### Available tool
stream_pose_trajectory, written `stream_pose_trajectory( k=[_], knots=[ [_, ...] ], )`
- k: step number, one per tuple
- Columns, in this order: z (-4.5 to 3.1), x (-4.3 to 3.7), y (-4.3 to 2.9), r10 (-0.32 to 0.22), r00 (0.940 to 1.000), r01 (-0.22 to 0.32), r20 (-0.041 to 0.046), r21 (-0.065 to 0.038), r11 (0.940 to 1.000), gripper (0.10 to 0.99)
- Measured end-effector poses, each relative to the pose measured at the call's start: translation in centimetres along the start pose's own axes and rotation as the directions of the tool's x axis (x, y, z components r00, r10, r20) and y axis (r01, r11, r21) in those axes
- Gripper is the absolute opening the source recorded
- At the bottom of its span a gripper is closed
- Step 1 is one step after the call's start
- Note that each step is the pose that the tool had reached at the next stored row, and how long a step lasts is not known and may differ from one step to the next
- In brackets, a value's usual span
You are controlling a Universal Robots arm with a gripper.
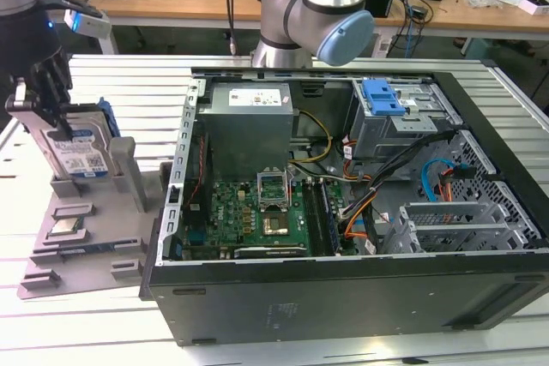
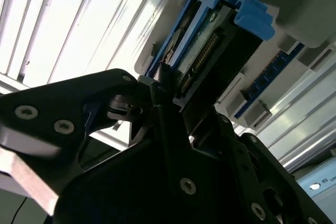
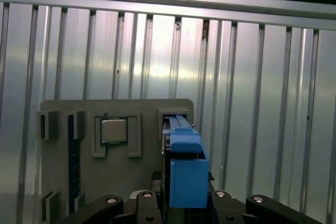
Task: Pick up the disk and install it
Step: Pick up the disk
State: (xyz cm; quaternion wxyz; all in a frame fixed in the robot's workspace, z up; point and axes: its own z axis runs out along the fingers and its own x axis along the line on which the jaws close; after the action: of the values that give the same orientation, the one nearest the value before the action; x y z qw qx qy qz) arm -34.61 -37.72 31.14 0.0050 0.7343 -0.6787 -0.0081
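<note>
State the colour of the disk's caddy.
Bright blue, framing the disk; clearest in the first wrist view.

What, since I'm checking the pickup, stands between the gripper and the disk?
Nothing visible does. The gripper is right at the disk, which stands upright in the gray holder at the exterior view's left.

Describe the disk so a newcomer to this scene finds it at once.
At the exterior view's left of the open computer case lies a grey parts tray. The disk stands upright on it: silver, white-and-blue label, blue frame, unlike the small square chip lying flat.
</note>
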Motion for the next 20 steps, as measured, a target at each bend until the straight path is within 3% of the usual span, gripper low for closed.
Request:
stream_pose_trajectory(
  k=[3,11,15,20],
  knots=[
    [-1.26,-0.01,0.01,0.000,1.0000,0.000,0.0000,0.000,1.0000,0.365],
    [-3.58,-0.02,0.02,0.000,1.0000,0.000,0.0000,-0.001,1.0000,0.365],
    [-5.20,-0.53,-0.01,0.000,1.0000,0.000,0.0000,-0.001,1.0000,0.365],
    [-7.49,-0.59,0.01,0.000,1.0000,0.000,0.0001,-0.001,1.0000,0.365]
  ],
)
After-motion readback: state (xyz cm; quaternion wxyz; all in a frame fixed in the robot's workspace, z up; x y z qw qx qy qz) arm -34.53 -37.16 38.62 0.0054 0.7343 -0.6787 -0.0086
